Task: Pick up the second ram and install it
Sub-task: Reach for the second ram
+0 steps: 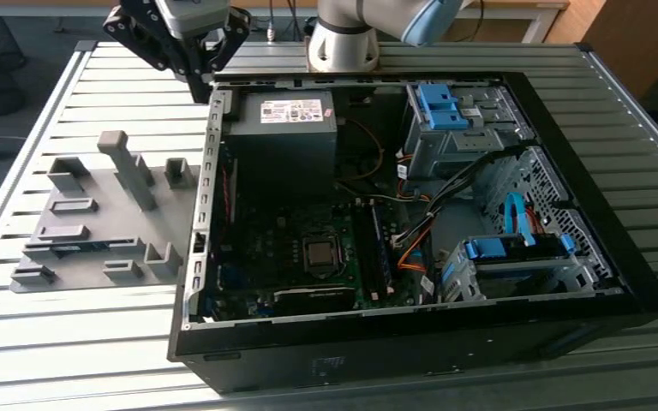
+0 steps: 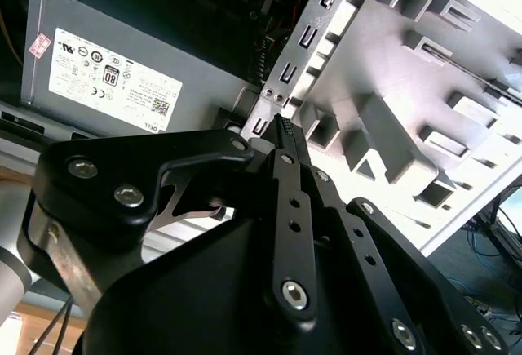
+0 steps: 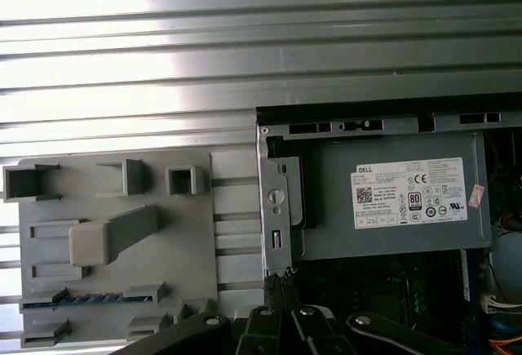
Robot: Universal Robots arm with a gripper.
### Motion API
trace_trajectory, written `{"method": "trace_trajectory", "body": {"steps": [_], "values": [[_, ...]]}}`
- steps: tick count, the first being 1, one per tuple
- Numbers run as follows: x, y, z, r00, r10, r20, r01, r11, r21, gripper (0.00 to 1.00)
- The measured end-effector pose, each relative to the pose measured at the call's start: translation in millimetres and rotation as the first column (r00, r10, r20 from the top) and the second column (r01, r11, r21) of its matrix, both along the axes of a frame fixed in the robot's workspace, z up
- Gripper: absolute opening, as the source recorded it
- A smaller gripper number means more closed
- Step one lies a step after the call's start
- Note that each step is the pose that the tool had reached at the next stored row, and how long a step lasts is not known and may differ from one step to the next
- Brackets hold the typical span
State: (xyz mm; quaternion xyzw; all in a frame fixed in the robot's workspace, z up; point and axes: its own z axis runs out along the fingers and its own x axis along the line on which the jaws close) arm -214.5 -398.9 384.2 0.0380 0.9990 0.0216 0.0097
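Observation:
The second ram (image 3: 90, 299) is a thin blue strip lying edge-up in a slot of the grey holder plate (image 3: 236, 200). In the exterior view the ram (image 1: 78, 248) rests on that plate (image 1: 106, 214), to the left of the open computer case (image 1: 421, 342). My gripper (image 1: 200, 90) hangs above the case's far left corner, beside the power supply (image 1: 284, 128) and well away from the ram. In both wrist views its black fingertips (image 2: 281, 122) meet, and nothing is held between them (image 3: 277, 277).
Inside the case are the motherboard with its processor socket (image 1: 321, 254), memory slots (image 1: 377, 248), loose cables and two drive cages with blue latches (image 1: 441, 107) (image 1: 500, 248). Grey blocks (image 1: 129, 167) stand up from the holder plate. The arm's base (image 1: 346, 43) is behind the case.

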Motion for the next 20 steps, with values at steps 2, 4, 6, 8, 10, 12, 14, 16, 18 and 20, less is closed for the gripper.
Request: {"method": "trace_trajectory", "body": {"steps": [2,4,6,8,10,12,14,16,18,20], "values": [[-1.0,0.0,-0.2,1.0,0.0,-0.0002,0.0,1.0,0.0,0.11],[-2.1,0.0,-0.4,1.0,0.0,-0.0004,0.0,1.0,0.0,0.11],[-3.4,0.0,-0.6,1.0,0.0,-0.0006,0.0,1.0,0.0,0.11],[-4.7,0.0,-0.7,1.0,0.0,-0.0007,0.0,1.0,0.0,0.11],[-6.1,0.0,-1.0,1.0,0.0,-0.0007,0.0,1.0,0.0,0.11],[-7.3,0.0,-1.2,1.0,0.0,-0.0008,0.0,1.0,0.0001,0.11],[-8.7,0.0,-1.3,1.0,0.0,-0.001,0.0,1.0,0.0,0.11],[-10.0,0.0,-1.5,1.0,0.0,-0.0011,0.0,1.0,0.0,0.11],[-11.5,0.0,-1.7,1.0,0.0,-0.0012,0.0,1.0,-0.0001,0.11],[-13.1,0.0,-1.9,1.0,0.0,-0.0013,0.0,1.0,0.0,0.11]]}}
